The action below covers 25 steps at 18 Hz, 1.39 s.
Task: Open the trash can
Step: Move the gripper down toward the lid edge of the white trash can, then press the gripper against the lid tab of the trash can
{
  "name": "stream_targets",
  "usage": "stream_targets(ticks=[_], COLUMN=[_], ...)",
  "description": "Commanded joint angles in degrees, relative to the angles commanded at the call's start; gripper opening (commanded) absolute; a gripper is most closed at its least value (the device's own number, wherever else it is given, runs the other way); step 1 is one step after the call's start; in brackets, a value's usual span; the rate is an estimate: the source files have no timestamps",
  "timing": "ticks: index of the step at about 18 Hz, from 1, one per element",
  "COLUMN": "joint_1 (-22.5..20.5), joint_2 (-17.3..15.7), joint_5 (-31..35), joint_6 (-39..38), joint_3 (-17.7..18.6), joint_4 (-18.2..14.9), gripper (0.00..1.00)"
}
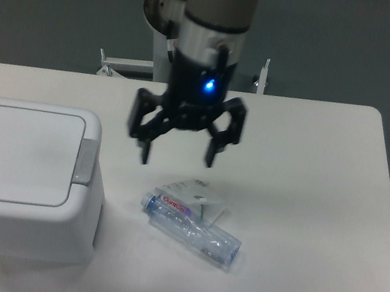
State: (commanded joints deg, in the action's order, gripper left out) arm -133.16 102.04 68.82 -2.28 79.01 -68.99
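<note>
1. The large boxy white plastic trash can (pixel 22 183) sat at the lower left of the frame, lid flat and shut
2. The black two-finger gripper (pixel 178 157) hung at centre frame, fingers spread, holding nothing
3. The bin looked rigid and light; pressing its small grey push-button tab (pixel 86 161) seemed the likely way in

Arm links: smooth silver-grey metal tubes.
Joint cap: light blue, rounded, at the picture's top edge.
Base column: silver cylinder behind the desk's far edge, a black cable down its front and a small sticker, possibly red and white.
Wrist: grey cylinder passing into a black housing.
Indicator: one blue light glowing on the black housing.
Gripper (pixel 177 154): matt black, two angular linkage fingers (pixel 147 136) ending in thin tips.
</note>
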Motion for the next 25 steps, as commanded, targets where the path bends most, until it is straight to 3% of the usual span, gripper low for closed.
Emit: stream_targets(ticks=[10, 25], joint_1=[3.4, 3.5], joint_2=[0.9, 1.1], joint_5=[0.8, 1.7], joint_6=[0.0, 0.6], joint_3=[2.0, 2.6], joint_4=[-0.4, 0.4], gripper=[1.0, 1.0])
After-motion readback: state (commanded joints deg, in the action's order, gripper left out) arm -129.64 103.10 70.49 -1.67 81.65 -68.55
